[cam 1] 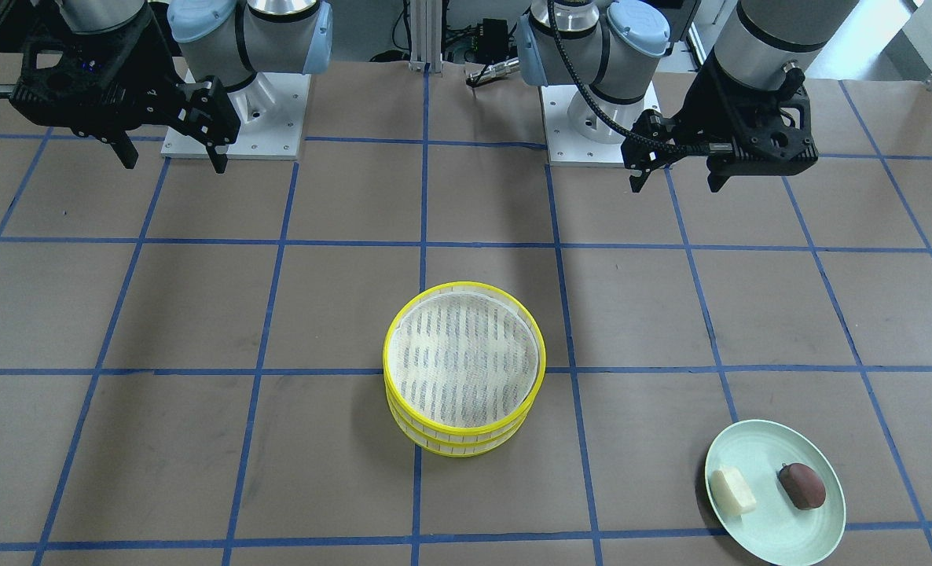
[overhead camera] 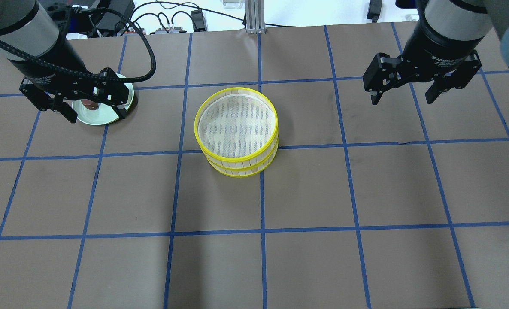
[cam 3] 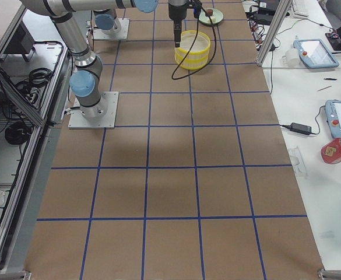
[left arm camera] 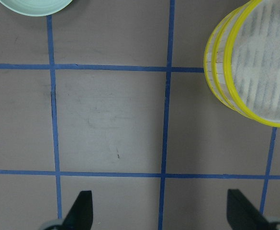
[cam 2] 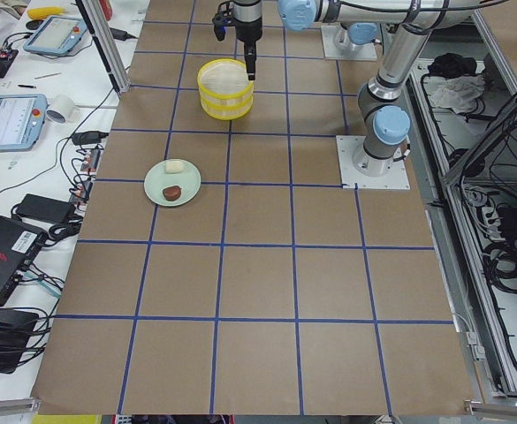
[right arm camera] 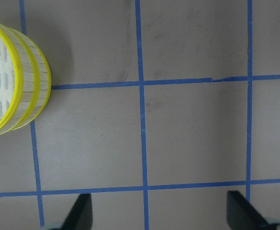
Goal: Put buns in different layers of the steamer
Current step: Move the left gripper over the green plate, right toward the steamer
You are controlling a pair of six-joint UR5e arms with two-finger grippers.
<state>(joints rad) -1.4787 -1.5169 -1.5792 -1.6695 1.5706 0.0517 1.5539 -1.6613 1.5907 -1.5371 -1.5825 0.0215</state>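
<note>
Two steamer trays are stacked at the table's middle, the top tray (cam 1: 388, 346) (overhead camera: 196, 124) empty over the lower tray (cam 1: 466, 446) (overhead camera: 242, 172). The cream bun (cam 1: 733, 491) and the brown bun (cam 1: 802, 486) lie side by side on a mint-green plate (cam 1: 765, 450) on my left side. My left gripper (cam 1: 674, 187) (overhead camera: 98, 118) is open and empty, high above the table. In the overhead view it hides much of the plate (overhead camera: 108, 121). My right gripper (cam 1: 175, 167) (overhead camera: 401, 102) is open and empty, high on the other side. Both are apart from the stack.
The left wrist view shows the plate's edge (left arm camera: 34, 5), the stack's wall (left arm camera: 211, 62) and bare brown table with blue tape lines. The right wrist view shows the stack's wall (right arm camera: 37, 81) at its left. Both arm bases stand at the table's robot side.
</note>
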